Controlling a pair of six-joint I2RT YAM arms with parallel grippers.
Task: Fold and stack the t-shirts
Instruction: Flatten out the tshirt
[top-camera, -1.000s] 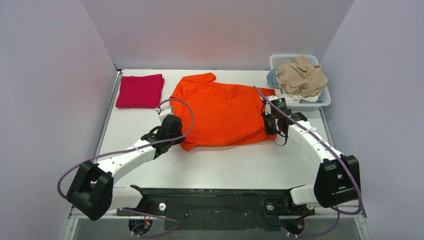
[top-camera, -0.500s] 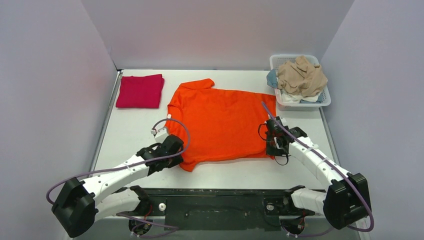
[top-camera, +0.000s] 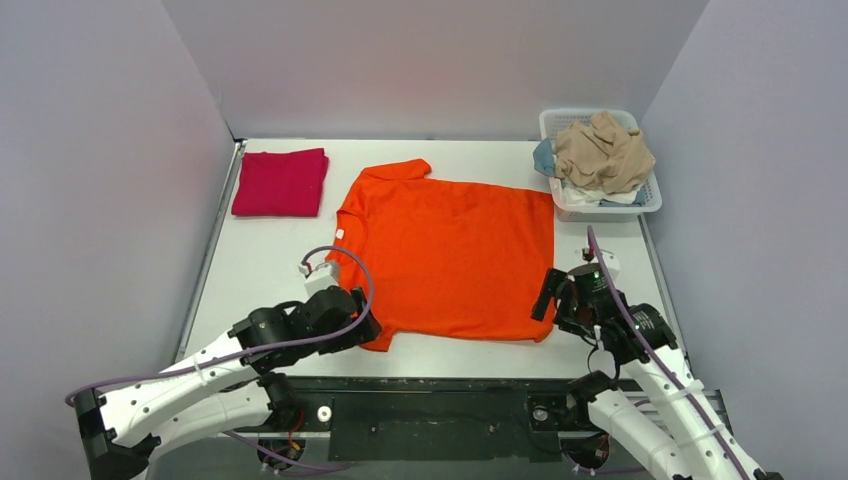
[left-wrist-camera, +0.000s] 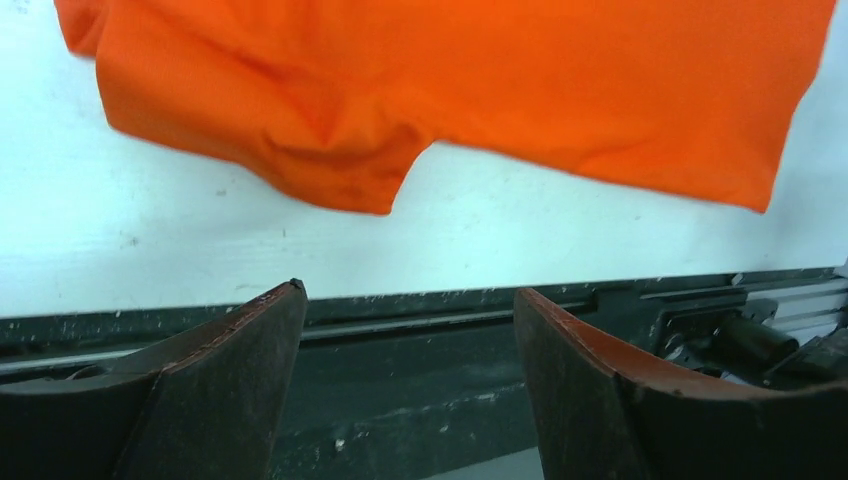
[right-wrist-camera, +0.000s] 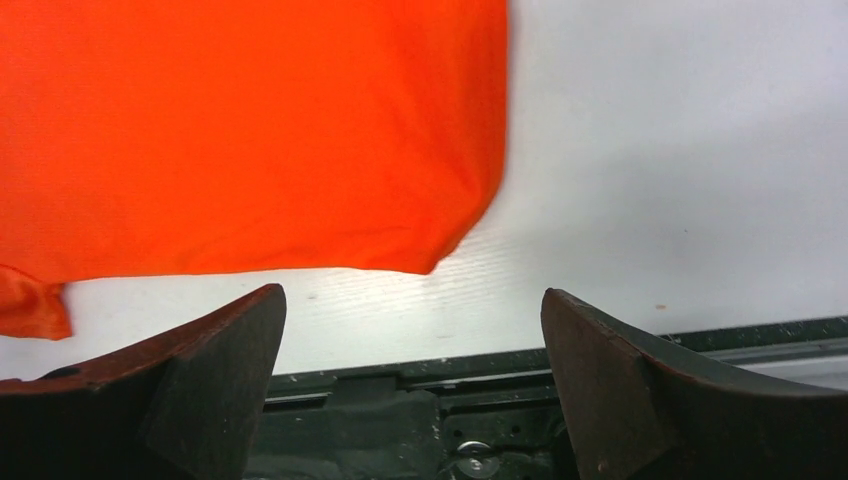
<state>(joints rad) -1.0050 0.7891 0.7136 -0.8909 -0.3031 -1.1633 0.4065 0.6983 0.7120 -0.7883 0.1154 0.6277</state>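
Noted white table (top-camera: 260, 260). Found orange t-shirt (top-camera: 450, 250) spread flat mid-table, one side close to the front edge. Logged basket (top-camera: 651, 203) of crumpled clothes far right, folded red shirt (top-camera: 280, 182) far left. Recorded left gripper (left-wrist-camera: 405, 300) and right gripper (right-wrist-camera: 415, 300) both released, empty, just beside the t-shirt's near corners.

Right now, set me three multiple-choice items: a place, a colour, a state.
1. The folded crimson shirt lies at the white table's: A near edge; B far-left corner; C right side.
2. The crumpled garment topping the white plastic basket is: A green; B black; C beige.
3. The left gripper and right gripper are: A both open; B both shut; C one shut.
B: it sits far back on the left. C: tan cloth heaps above the rim. A: both wrist views show the jaws spread, gripping nothing.
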